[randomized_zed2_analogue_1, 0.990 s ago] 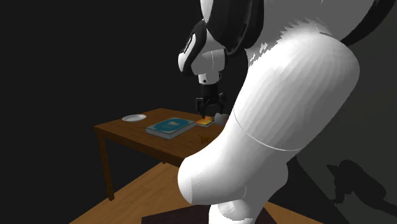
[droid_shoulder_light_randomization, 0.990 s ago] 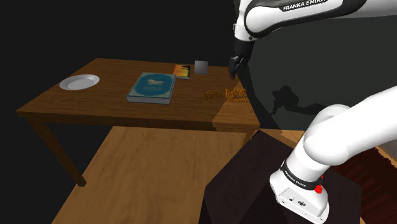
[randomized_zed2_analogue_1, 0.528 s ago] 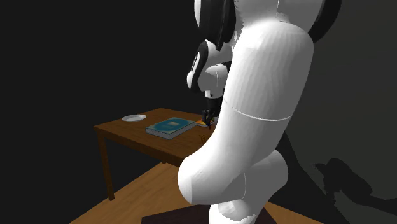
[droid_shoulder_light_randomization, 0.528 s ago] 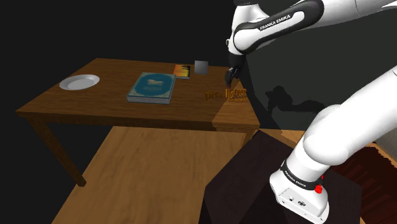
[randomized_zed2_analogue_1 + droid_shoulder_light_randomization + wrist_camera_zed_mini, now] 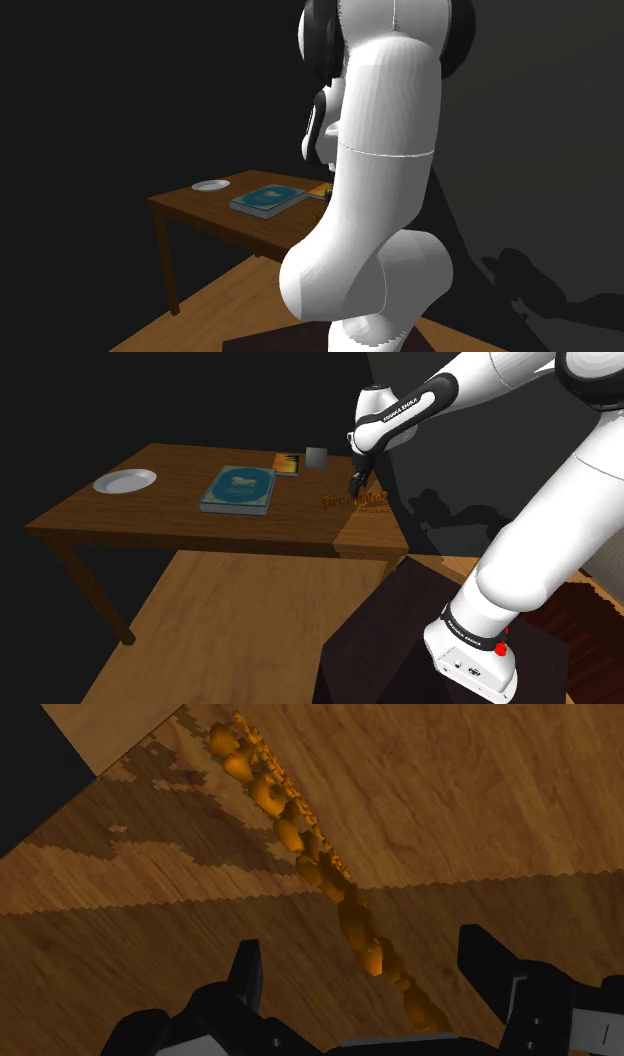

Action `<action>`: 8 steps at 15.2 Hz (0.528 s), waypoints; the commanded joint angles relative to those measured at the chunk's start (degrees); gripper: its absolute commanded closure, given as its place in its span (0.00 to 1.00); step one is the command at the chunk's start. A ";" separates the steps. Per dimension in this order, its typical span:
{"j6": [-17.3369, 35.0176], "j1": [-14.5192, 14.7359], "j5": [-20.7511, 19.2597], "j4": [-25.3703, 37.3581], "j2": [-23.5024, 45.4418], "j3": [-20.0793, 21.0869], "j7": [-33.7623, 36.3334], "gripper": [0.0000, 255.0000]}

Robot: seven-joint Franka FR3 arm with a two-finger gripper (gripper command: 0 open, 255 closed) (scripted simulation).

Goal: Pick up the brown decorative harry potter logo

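The brown Harry Potter logo [image 5: 356,502] stands upright near the right end of the wooden table [image 5: 150,502] in the shoulder view. My black gripper [image 5: 357,482] hangs just above it, pointing down. In the wrist view the logo [image 5: 300,834] runs as a thin orange-brown strip away from the hand, its near end passing between the two fingers. The gripper [image 5: 365,979] is open, and its fingers [image 5: 245,974] stand apart on either side of the strip without touching it. In the second exterior view the big white arm hides the logo and the hand.
A blue book [image 5: 238,489] lies mid-table, a white plate [image 5: 125,481] at the far left end. A small grey cup [image 5: 316,457] and an orange-covered flat item [image 5: 286,464] sit at the back. The dark stand [image 5: 400,642] lies lower right, wooden floor [image 5: 220,632] below the table.
The arm has swung down and toward the shoulder view's left, lowering the gripper a little to just over the logo. Nothing on the table has moved.
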 commanded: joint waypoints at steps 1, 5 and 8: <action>1.54 -0.06 0.09 -0.39 1.13 -0.17 -0.17 0.00; 4.47 -0.12 0.19 -1.44 3.03 -0.30 -0.03 0.00; 4.47 -0.12 0.16 -1.53 2.94 -0.29 0.00 1.00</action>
